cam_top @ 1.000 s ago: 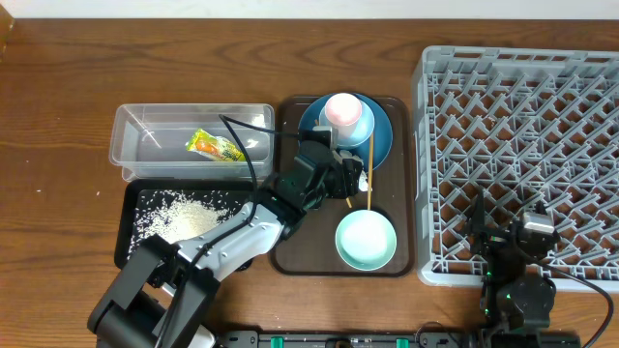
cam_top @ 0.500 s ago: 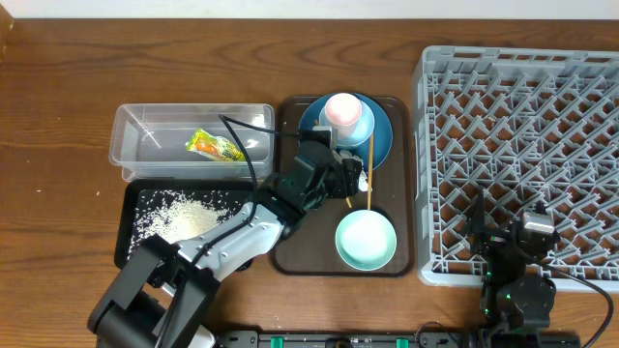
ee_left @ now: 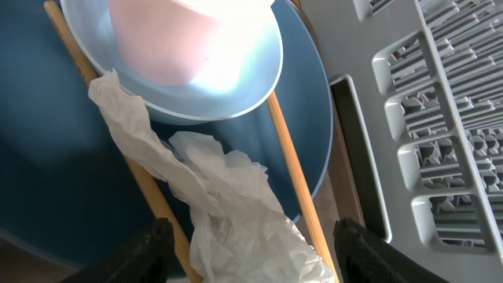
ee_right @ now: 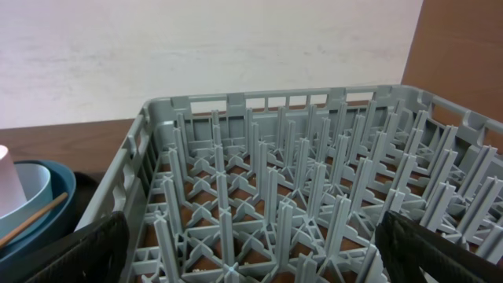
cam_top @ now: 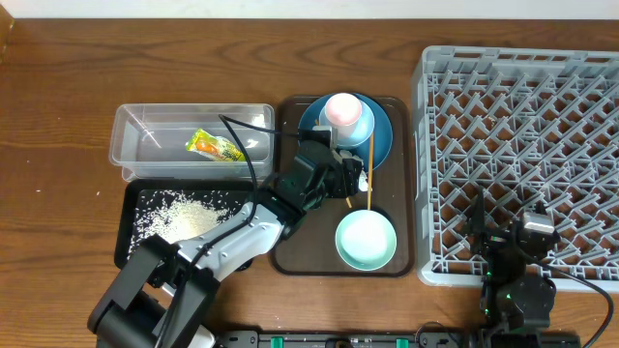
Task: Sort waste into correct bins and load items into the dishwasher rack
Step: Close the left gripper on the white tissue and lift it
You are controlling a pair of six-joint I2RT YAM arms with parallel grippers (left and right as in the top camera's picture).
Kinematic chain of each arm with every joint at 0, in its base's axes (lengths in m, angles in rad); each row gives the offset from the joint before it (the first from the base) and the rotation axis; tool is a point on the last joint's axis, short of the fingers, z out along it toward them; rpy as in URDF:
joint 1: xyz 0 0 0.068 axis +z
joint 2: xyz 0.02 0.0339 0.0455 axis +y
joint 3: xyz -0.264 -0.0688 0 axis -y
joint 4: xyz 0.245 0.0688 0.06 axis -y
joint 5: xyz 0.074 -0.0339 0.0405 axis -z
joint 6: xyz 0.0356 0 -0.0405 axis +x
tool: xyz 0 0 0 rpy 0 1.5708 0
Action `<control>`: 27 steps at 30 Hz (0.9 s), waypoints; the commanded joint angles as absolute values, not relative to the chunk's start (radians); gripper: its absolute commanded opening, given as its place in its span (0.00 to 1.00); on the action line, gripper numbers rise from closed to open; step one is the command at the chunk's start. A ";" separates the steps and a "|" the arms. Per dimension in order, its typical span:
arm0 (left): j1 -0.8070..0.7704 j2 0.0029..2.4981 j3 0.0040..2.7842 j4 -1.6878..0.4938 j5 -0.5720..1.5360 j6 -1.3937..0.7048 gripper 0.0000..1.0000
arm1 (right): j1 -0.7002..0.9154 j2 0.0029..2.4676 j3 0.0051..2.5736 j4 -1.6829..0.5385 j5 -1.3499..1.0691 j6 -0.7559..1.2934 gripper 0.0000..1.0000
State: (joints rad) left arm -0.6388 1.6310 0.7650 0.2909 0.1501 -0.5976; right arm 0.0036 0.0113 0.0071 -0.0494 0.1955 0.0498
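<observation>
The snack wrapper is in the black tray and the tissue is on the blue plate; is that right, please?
Not quite: the overhead view shows the snack wrapper in the clear tub, not the black tray. The tissue is on the blue plate.

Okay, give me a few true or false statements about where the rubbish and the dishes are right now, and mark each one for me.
1. The snack wrapper lies in the clear tub. True.
2. The mint-green bowl is loaded in the dishwasher rack. False: it sits on the brown serving tray.
3. The left gripper has its fingers spread on either side of the tissue. True.
4. The rice grains are in the clear tub. False: they lie in the black tray.
5. The right gripper holds a cup. False: it is open and empty, by the rack.
</observation>
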 commanded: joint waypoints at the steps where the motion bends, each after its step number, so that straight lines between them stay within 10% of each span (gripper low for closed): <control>1: -0.641 1.648 0.763 0.294 0.137 -0.583 0.68 | 0.003 0.010 0.005 -0.053 0.199 0.067 0.99; 13: -0.641 1.702 0.763 0.336 0.137 -0.580 0.67 | 0.003 0.010 0.005 -0.053 0.199 0.067 0.99; 27: -0.641 1.700 0.763 0.355 0.137 -0.580 0.27 | 0.003 0.011 0.005 -0.053 0.199 0.067 0.99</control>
